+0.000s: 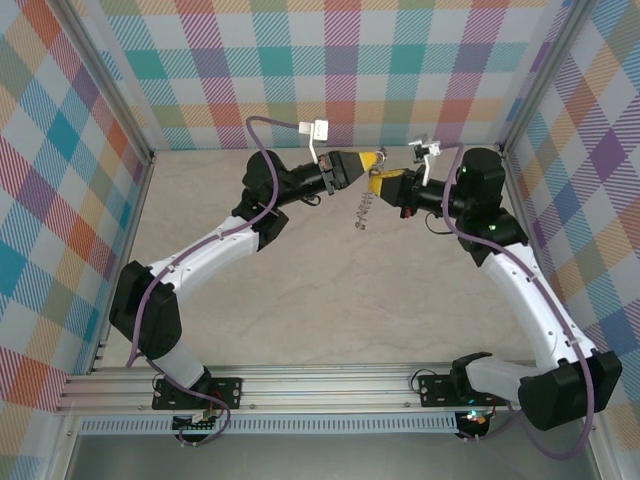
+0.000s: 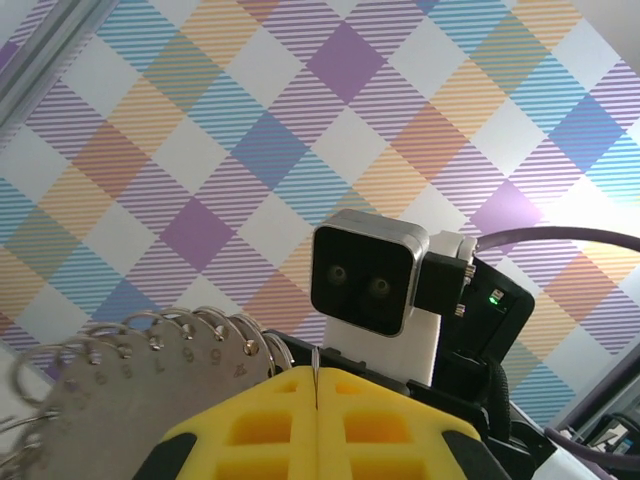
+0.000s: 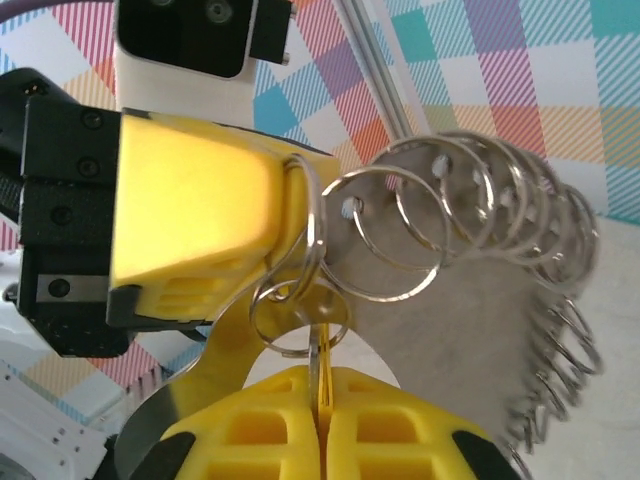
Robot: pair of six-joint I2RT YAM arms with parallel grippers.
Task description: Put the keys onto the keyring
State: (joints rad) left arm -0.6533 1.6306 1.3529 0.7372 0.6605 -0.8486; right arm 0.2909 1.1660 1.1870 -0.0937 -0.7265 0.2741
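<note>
Both grippers are found close together in mid-air over the far part of the table (image 1: 300, 300). The left gripper (image 2: 318, 420) is fully closed. The keyring (image 3: 460, 250), a flat metal plate with a row of split rings through numbered holes, is pinched by one end ring at the left fingertip (image 3: 200, 215), and the rest is seen dangling beside and below it. The right gripper (image 3: 322, 425) is likewise closed on a thin sliver judged to be the key (image 3: 320, 365), seen edge-on, with its tip lying within a small ring (image 3: 290, 315) just beside the left fingertip. Risks noted: very little of the key is gripped, so it could be levered out and dropped if it is twisted against the stiff coil. The hanging plate could be set swinging by any pull, and the small ring thrown off line. If the key is merely poked through the opening and not worked between the coils, it would not be retained on release.
</note>
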